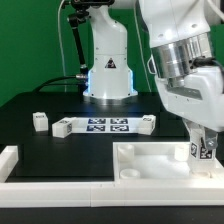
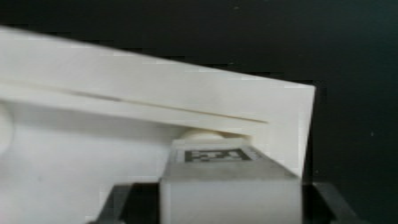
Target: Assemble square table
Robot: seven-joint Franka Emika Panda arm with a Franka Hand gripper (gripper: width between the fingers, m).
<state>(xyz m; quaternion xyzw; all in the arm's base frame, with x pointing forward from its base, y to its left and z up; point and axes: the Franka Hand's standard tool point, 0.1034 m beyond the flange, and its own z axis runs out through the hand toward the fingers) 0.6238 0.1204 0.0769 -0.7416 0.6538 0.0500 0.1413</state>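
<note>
gripper (image 1: 205, 147) points down, slightly tilted, at the exterior view's right, jaws closed on a small white leg (image 1: 207, 151). wrist view: dark fingers (image 2: 139, 200) sit on both sides of the leg (image 2: 217, 185), no gap showing, and the leg's black-and-white tag faces the camera. leg held upright, its lower end at or just above the table top (image 1: 150, 158); cannot tell whether they touch.

table top: white, square, raised rim, lying flat on the black table (image 1: 60, 150) at the near right. the held leg is over its right-hand part, close to the rim. in the wrist view the table top (image 2: 125, 85) fills most of the frame beyond the leg.

further out: marker board (image 1: 105, 125) lies flat mid-table, beyond the top. left-end block (image 1: 62, 127) sits just beside the board's left end, right-end block (image 1: 148, 123) at its right end. lone leg (image 1: 40, 121) lies apart, further left. border rail (image 1: 8, 160) runs along the near left edge.
</note>
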